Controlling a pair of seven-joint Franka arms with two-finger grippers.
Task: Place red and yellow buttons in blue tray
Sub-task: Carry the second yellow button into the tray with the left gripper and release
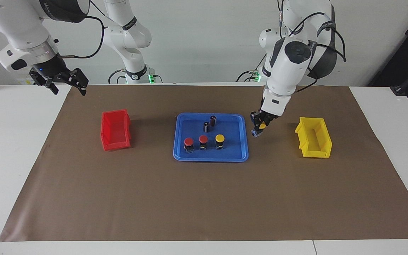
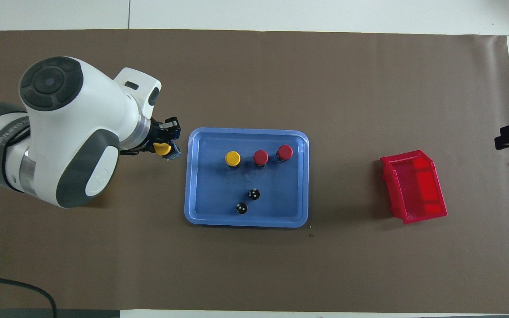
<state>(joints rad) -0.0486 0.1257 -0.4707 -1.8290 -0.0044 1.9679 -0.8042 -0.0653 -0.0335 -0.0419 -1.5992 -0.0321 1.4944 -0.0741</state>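
The blue tray [image 1: 235, 148] lies mid-table and also shows in the overhead view [image 2: 201, 207]. In it stand two red buttons [image 1: 188, 142] [image 1: 203, 139] and one yellow button [image 1: 220, 138], in a row. My left gripper [image 1: 259, 127] is shut on a second yellow button [image 1: 262, 126]. It holds it above the mat, just outside the tray's rim at the left arm's end. The held button also shows in the overhead view [image 2: 162, 149]. My right gripper [image 1: 68, 88] is open and empty, raised over the table's edge at the right arm's end.
Two dark capless cylinders [image 1: 206, 126] [image 1: 213, 120] stand in the tray, nearer to the robots than the buttons. A yellow bin [image 1: 313, 141] sits toward the left arm's end, empty as seen. A red bin [image 1: 115, 129] sits toward the right arm's end.
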